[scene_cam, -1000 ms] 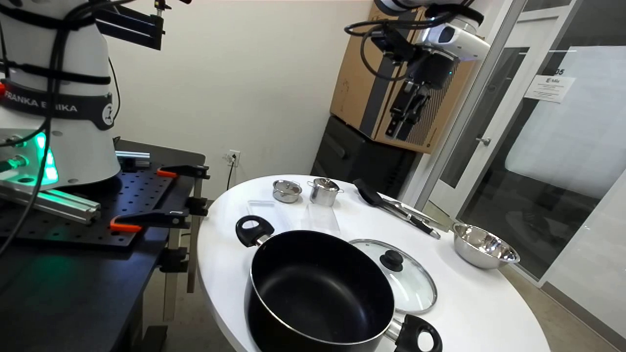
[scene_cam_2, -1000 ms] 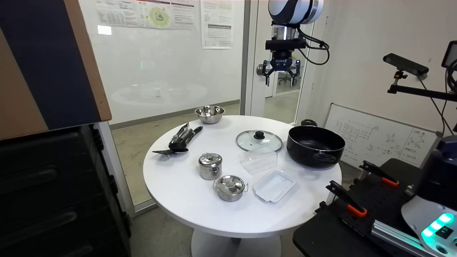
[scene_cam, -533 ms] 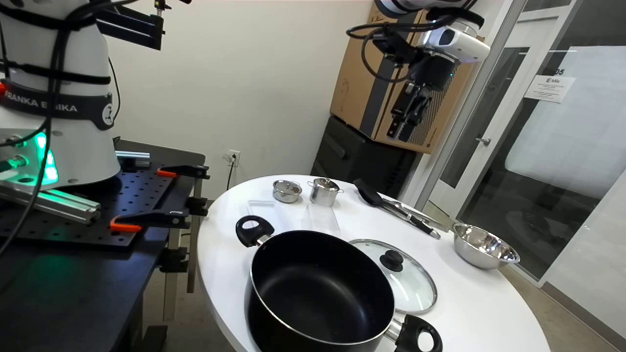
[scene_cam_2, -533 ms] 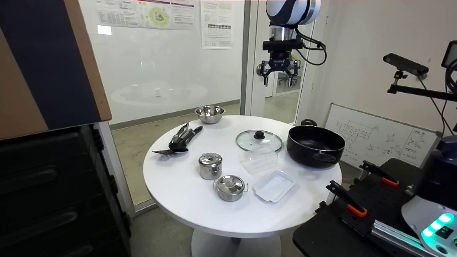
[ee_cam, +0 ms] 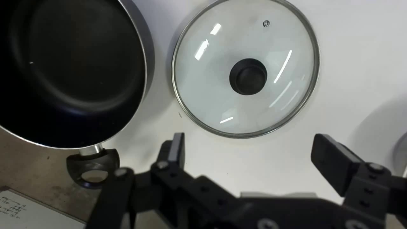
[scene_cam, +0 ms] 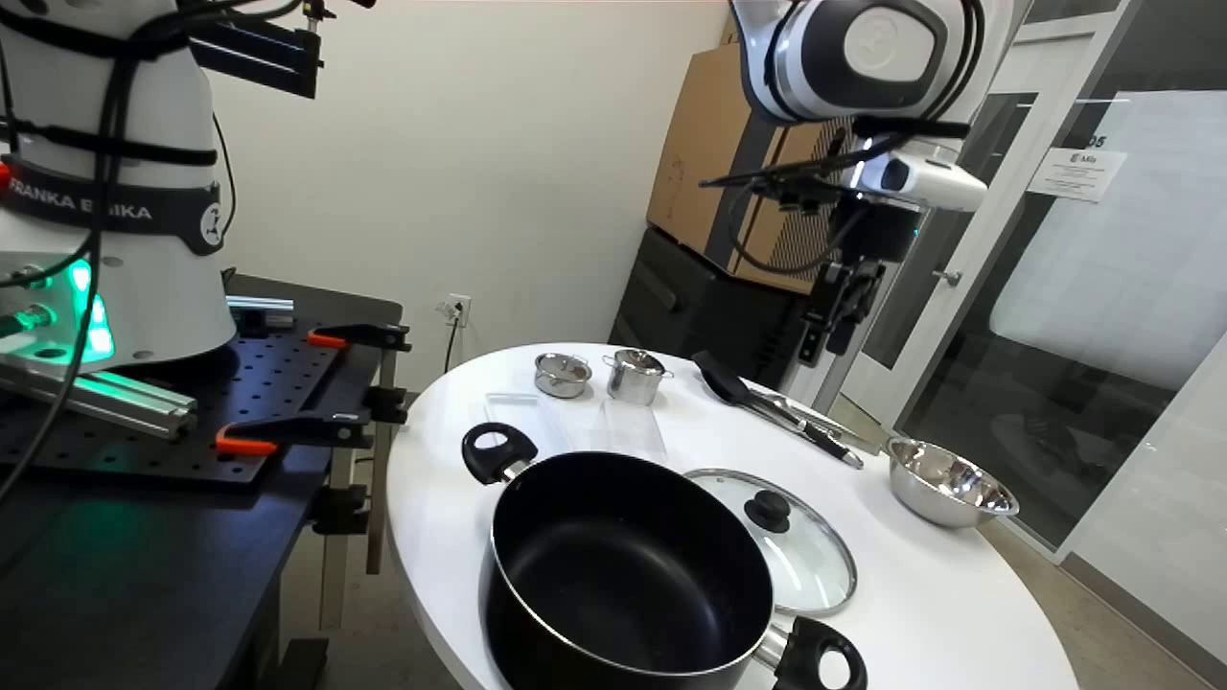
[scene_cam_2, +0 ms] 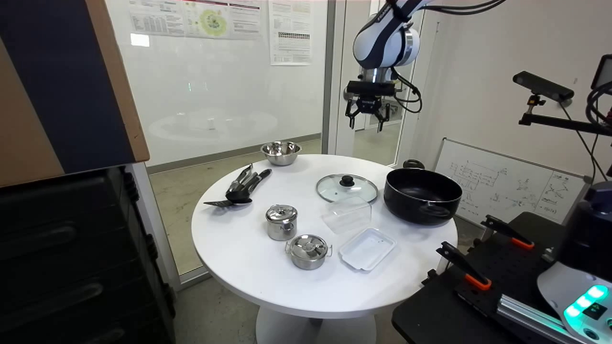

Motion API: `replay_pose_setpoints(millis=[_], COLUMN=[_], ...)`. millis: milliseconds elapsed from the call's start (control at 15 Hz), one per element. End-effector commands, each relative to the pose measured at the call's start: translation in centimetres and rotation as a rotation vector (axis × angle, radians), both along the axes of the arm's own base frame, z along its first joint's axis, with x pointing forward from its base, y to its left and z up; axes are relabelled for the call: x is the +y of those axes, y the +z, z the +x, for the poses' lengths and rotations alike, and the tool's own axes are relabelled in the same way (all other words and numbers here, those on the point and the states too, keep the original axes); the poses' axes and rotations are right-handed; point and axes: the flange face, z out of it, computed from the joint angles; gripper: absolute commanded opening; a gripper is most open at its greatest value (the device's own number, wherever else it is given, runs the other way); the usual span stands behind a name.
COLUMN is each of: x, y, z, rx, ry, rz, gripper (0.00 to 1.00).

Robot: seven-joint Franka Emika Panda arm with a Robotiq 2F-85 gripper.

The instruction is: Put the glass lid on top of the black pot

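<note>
One smooth, round, white desk (scene_cam_2: 253, 267) carries a mix of polished steel, plain black and clear glass surfaces. In an exterior view, a tall, cylindrical, lidded steel pot (scene_cam_2: 282, 229) and a squat, round, lidded steel pot (scene_cam_2: 308, 253) gleam on the near side, and a flared, mirror-bright steel bowl (scene_cam_2: 281, 155) stands at the far edge. Black-and-metal utensils (scene_cam_2: 239, 195) lie to the left. At the right stands the large, round black pot (scene_cam_2: 411, 205), dark inside, with black loop handles (scene_cam: 815, 632). Just left of it the round, clear glass lid (ee_cam: 219, 79) lies flat on the desk, rimmed in thin metal, its black knob (ee_cam: 249, 78) upward, bright streaks of light across the glass. The angular black fingers (ee_cam: 335, 163) are spread wide, well above the lid.
</note>
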Motion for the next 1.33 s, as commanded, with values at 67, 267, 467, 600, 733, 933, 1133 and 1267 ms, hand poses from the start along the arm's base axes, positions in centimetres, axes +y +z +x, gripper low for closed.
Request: replay_pose_setpoints(millis=[67, 267, 467, 600, 733, 933, 1133, 1267], x=[-1.7, -2.2, -2.4, -2.4, -2.1, -0.6, -0.4, 0.0], y=[-5.6, -8.7, -11.5, -13.1, -14.3, -15.5, -15.8, -16.0], z=[3.6, 4.9, 6.3, 6.9, 7.3, 7.5, 6.7, 6.7], rx=[0.056, 0.09, 0.118, 0.143, 0.169, 0.225, 0.233, 0.237], ry=[-0.081, -0.1, -0.117, -0.132, -0.135, -0.109, -0.096, -0.09], rz=[-0.003, -0.011, -0.048, -0.071, -0.08, -0.07, -0.058, -0.059], gripper=[1.0, 1.0, 1.0, 1.0, 1.0, 1.0, 1.0, 1.0])
